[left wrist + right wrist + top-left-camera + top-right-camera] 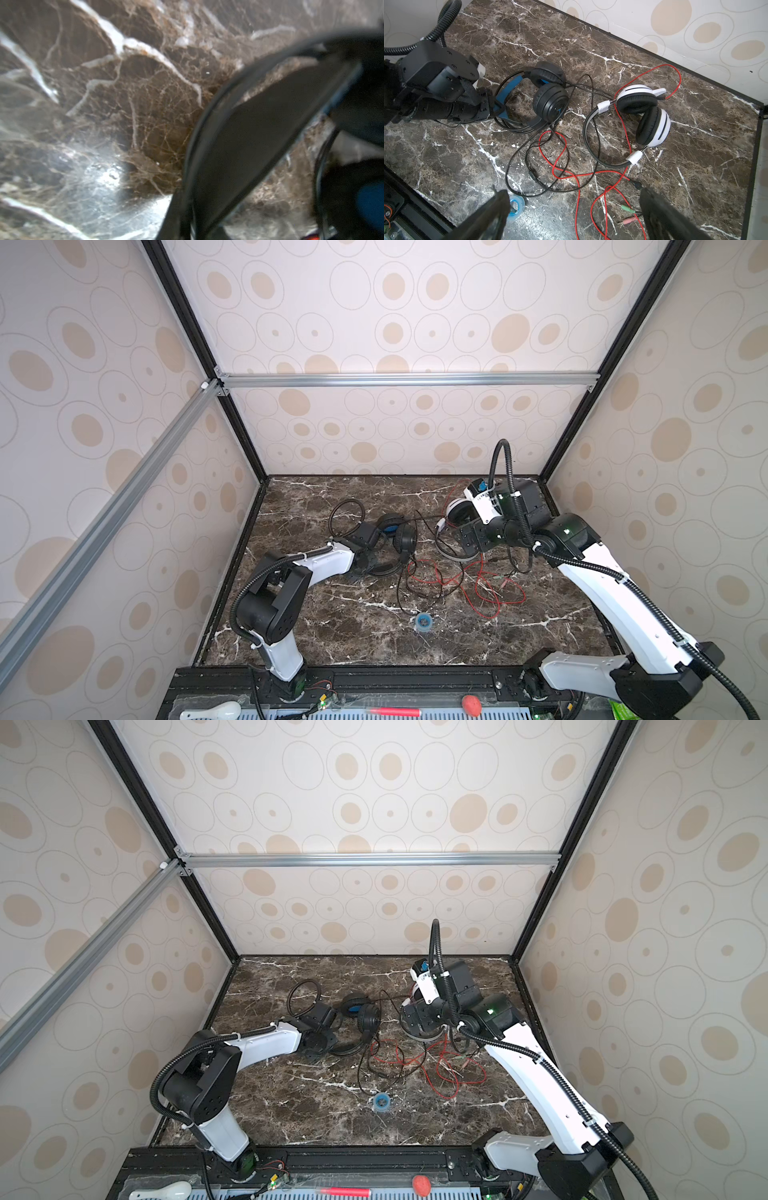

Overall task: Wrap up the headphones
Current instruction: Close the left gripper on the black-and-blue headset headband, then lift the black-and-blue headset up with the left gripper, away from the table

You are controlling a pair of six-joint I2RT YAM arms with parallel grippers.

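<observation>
Gripping the black headphones point(550, 104) by the headband, the left end effector point(491, 105) is clenching on the blue inner band low over the counter point(446, 158)
The right end effector point(573, 192) is hanging released above the tangled cords, its 2 fingers point(492, 214) standing wide apart and touching nothing; the black headphones are lying left of the counter's middle with their 2 cups pressing together, while the white headphones point(652, 128) are lying just beside them to the right, toward the back, black pads facing each other; the red cord point(560, 145) is trailing loose from the white pair and crossing the thin black cord point(517, 158) in several places, 2 plugs point(627, 208), green and pink, are lying near 1 finger, and a blue tape roll point(516, 207) is sitting by the other
</observation>
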